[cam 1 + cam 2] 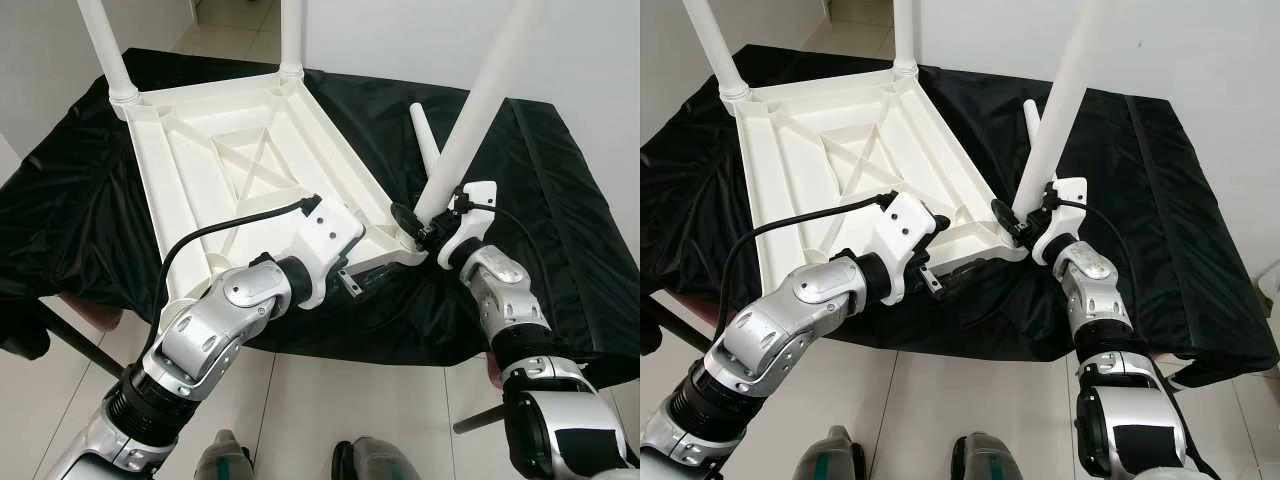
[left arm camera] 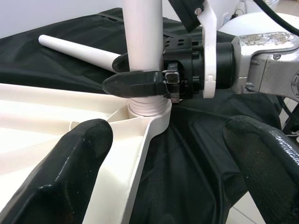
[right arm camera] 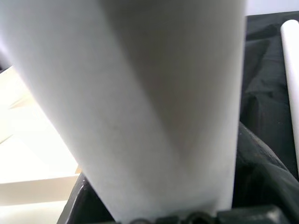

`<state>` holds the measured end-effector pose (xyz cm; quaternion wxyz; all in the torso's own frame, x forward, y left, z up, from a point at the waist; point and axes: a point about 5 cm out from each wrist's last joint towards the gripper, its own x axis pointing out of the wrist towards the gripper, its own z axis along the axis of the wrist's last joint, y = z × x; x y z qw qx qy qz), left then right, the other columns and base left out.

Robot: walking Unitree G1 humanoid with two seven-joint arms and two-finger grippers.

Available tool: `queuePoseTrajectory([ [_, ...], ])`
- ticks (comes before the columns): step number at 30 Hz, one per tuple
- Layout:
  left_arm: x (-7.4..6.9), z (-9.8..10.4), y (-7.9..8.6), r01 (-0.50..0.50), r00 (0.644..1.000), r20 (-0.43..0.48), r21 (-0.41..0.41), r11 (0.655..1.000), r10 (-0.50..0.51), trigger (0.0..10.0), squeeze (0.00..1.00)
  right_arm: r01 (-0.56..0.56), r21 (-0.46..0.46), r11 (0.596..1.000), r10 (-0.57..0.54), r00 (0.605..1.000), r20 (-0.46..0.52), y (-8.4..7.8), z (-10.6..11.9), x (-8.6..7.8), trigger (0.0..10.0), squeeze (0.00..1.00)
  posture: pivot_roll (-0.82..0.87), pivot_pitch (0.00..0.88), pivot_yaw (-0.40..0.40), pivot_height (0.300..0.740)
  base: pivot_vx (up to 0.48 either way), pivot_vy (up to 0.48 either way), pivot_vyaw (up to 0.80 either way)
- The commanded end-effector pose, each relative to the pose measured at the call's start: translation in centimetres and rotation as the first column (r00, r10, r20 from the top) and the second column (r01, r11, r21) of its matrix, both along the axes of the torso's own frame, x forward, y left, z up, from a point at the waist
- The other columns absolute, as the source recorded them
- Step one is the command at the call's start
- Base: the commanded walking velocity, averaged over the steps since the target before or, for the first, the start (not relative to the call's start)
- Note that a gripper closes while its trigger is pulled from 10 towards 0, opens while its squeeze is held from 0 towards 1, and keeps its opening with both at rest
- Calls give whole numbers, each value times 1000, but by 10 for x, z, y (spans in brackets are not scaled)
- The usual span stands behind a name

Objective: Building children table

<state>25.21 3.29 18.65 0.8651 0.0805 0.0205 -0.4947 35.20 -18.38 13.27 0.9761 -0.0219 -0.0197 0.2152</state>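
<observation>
- white plastic tabletop (image 1: 240,160) lying upside down on a bench draped in black cloth (image 1: 560,220), ribbed underside facing up, near edge overhanging the bench's front edge.
- two white legs already seated upright in the far corner sockets: far-left leg (image 1: 105,45) and far-right leg (image 1: 291,35).
- third leg (image 1: 480,110) standing in the near-right corner socket (image 2: 149,109), tilted toward the robot's right, lower end resting in the socket collar.
- fourth leg (image 1: 426,135) lying loose on the cloth, just beyond the near-right corner, apart from the tabletop.
- right tool (image 2: 135,74) clamped around the base of the third leg just above the socket; black fingers (image 2: 133,83) wrapped on either side of the tube, touching it; seen from the right wrist, leg surface very close to the lens.
- left tool (image 2: 168,163) spread wide, holding nothing; one finger over the tabletop's near edge rib, the other over the black cloth beside it; positioned at the near edge of the tabletop, close to the near-right corner.
- black cable (image 1: 220,235) looping from the left forearm up to the left wrist housing.
- tiled floor (image 1: 300,410) below the bench edge, robot's feet visible at the lower edge of the head views.
</observation>
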Motion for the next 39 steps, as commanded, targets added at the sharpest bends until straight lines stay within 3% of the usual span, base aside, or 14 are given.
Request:
queuePoseTrajectory([
  [1, -6, -2, -2, 71, 997, -10, 11, 997, -71, 10000, 0, 56, -1, 998, -56, 997, -45, 1, -9, -2, 10000, 0, -32, 11, -33, 740, 0, 0, 0],
  [8, -6, -1, -2, 72, 997, -9, 11, 997, -71, 10000, 0, 149, 58, 987, -147, 988, -43, 10, -6, -1, 10000, 0, -32, 9, -32, 740, 0, 0, 0],
  [13, -6, -1, -2, 71, 997, -7, 12, 997, -71, 10000, 0, 315, 100, 944, -313, 949, -40, 11, 2, 2, 10000, 0, -27, 9, -34, 740, 0, 0, 0],
  [16, -7, -1, -2, 70, 998, -8, 12, 997, -70, 10000, 0, 361, 115, 926, -360, 933, -30, 13, 4, 0, 10000, 0, -25, 12, -37, 740, 0, 0, 0],
  [19, -7, -1, -1, 67, 998, -8, 9, 998, -67, 10000, 0, 494, 128, 860, -497, 868, -3, 18, 5, -8, 10000, 0, -23, 13, -41, 740, 0, 0, 0],
  [20, -7, -1, -1, 67, 998, -8, 9, 998, -67, 10000, 0, 494, 128, 860, -497, 868, -3, 18, 5, -8, 10000, 0, -23, 13, -41, 740, 0, 0, 0],
  [22, -7, -1, -2, 64, 998, -8, 7, 998, -64, 10000, 0, 595, 150, 790, -599, 800, -22, 25, 1, -18, 10000, 0, -21, 14, -43, 740, 0, 0, 0],
  [23, -7, -1, -2, 64, 998, -8, 7, 998, -64, 10000, 0, 595, 150, 790, -599, 800, -22, 25, 1, -18, 10000, 0, -21, 14, -43, 740, 0, 0, 0],
  [24, -7, 0, -2, 64, 998, -7, 4, 998, -63, 10000, 0, 646, 156, 747, -651, 759, -29, 27, 0, -22, 10000, 0, -21, 19, -41, 740, 0, 0, 0],
  [26, -7, 0, -2, 63, 998, -7, 2, 998, -63, 10000, 0, 660, 164, 733, -662, 748, -50, 32, -2, -24, 10000, 0, -21, 23, -38, 740, 0, 0, 0],
  [33, -7, 1, -2, 64, 998, -11, 1, 998, -64, 10000, 0, 655, 152, 740, -656, 753, -49, 31, 2, -21, 10000, 0, -29, 28, -33, 740, 0, 0, 0],
  [37, -7, 1, -3, 68, 998, -11, 1, 998, -68, 10000, 0, 630, 129, 766, -631, 775, -32, 28, 5, -19, 10000, 0, -34, 31, -33, 740, 0, 0, 0],
  [38, -7, 1, -3, 68, 998, -10, 1, 998, -68, 10000, 0, 625, 128, 770, -627, 779, -29, 28, 6, -20, 10000, 1000, -35, 31, -34, 740, 0, 0, 0],
  [39, -7, 1, -3, 68, 998, -10, 1, 998, -68, 10000, 0, 608, 131, 783, -610, 792, -28, 28, 7, -20, 10000, 1000, -35, 31, -34, 740, 0, 0, 0],
])
